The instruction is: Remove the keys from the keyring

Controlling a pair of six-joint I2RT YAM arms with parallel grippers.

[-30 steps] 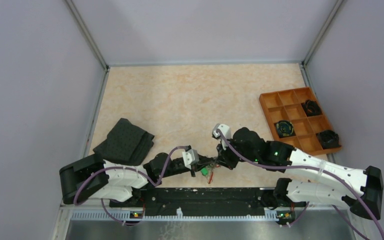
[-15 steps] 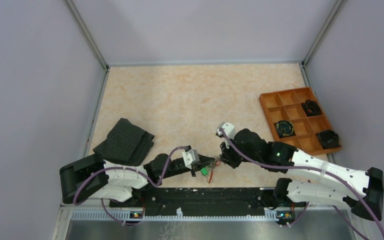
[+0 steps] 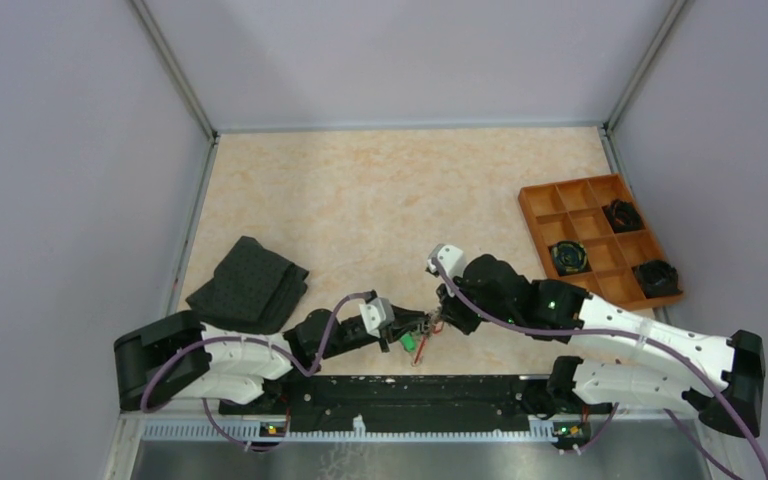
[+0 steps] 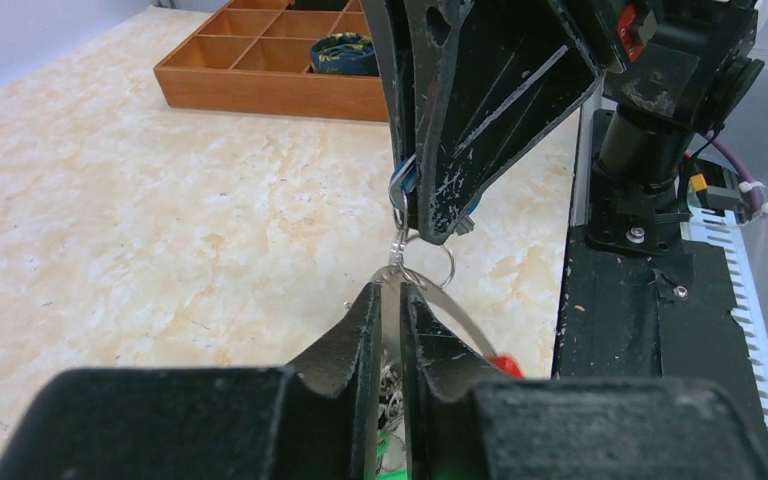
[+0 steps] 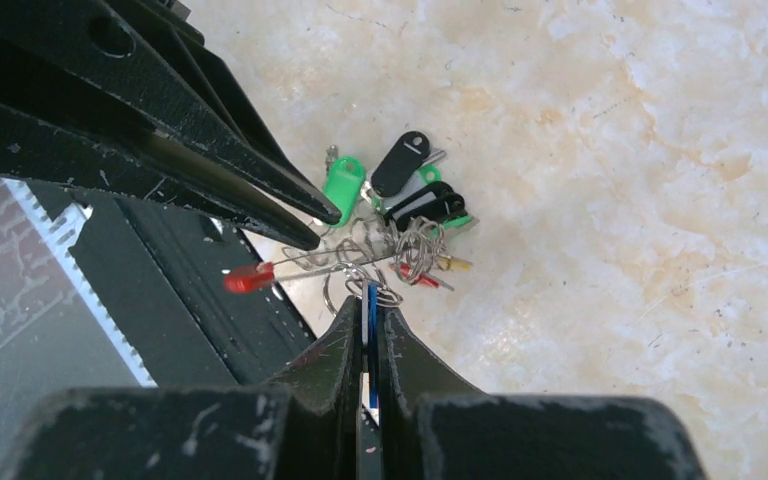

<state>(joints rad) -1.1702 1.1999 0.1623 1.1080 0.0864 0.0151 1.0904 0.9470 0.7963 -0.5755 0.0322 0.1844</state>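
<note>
At table front: right gripper clamps blue key; left gripper straddles keyring, grip unclear.

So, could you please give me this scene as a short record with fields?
left end effector: jaws narrowly apart, keyring passing between them; grip unclear
right end effector: shut on blue key
green key, black key: clustered by the keyring
orange tray: far right, holding black coiled objects
dark cloth: folded, left side
</note>
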